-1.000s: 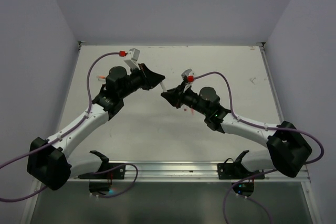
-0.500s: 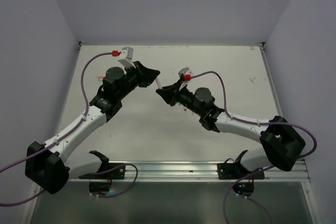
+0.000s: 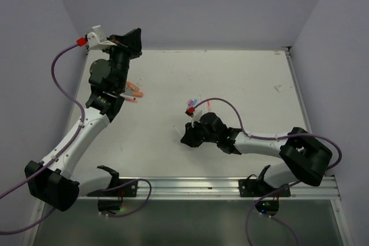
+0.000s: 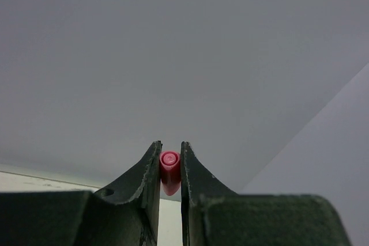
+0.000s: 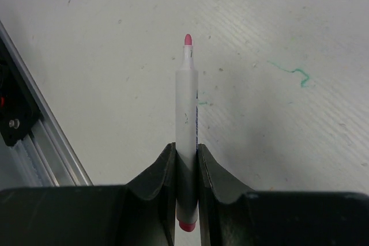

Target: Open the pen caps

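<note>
My left gripper (image 4: 170, 152) is shut on a short pink-red pen cap (image 4: 169, 168), its closed end facing out toward the grey wall. In the top view the left gripper (image 3: 134, 33) is raised at the back left corner. My right gripper (image 5: 186, 151) is shut on a pale pen (image 5: 187, 102) whose bare pink tip (image 5: 187, 40) points out over the table. From above, the right gripper (image 3: 183, 137) hangs low near the table's middle front. The held cap is hidden there, but the pen shows faintly.
Two orange markers (image 3: 135, 90) and a pink-ended pen (image 3: 129, 99) lie at the left under the left arm. Small red, blue and pink pieces (image 3: 194, 104) lie behind the right wrist. A metal rail (image 3: 190, 185) runs along the front edge. A green scribble (image 5: 297, 74) marks the table.
The grippers, close together a second ago, have separated. The left arm swung up to the back left corner with the cap; the right arm dropped toward the front with the uncapped pen.
</note>
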Action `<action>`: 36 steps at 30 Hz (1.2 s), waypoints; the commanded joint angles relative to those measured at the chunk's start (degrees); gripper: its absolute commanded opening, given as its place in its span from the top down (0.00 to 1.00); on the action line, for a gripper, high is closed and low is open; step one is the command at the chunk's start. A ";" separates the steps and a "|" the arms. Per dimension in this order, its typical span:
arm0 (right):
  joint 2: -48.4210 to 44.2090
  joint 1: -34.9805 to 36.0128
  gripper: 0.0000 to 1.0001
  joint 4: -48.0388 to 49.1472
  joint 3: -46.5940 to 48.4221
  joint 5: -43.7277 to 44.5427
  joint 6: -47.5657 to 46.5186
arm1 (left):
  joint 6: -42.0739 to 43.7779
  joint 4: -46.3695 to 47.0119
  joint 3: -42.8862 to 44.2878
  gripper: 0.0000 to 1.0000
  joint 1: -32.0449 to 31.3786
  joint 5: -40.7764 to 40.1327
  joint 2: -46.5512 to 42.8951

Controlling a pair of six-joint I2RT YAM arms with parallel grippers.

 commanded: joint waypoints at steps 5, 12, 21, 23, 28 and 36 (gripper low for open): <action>-9.05 -9.78 1.00 -13.14 3.04 9.48 0.94 | 4.11 -18.42 5.88 1.00 -0.11 14.07 9.66; -10.38 -21.38 1.00 -20.98 6.03 14.85 0.42 | 6.13 -36.52 12.63 0.96 -0.29 27.08 24.14; -1.42 -27.72 1.00 -20.99 11.48 12.75 1.47 | 10.08 -47.96 22.48 0.89 -1.34 32.81 44.03; -0.01 -28.60 1.00 -20.29 12.01 12.48 1.03 | 11.66 -50.24 24.68 0.87 -1.87 33.07 47.71; 5.52 -29.56 1.00 -19.67 14.29 10.20 -0.28 | 12.64 -51.22 27.85 0.84 -3.36 32.81 52.03; 8.96 -29.65 0.98 -18.61 14.39 8.35 -0.20 | 12.64 -51.48 29.87 0.78 -3.98 32.81 57.66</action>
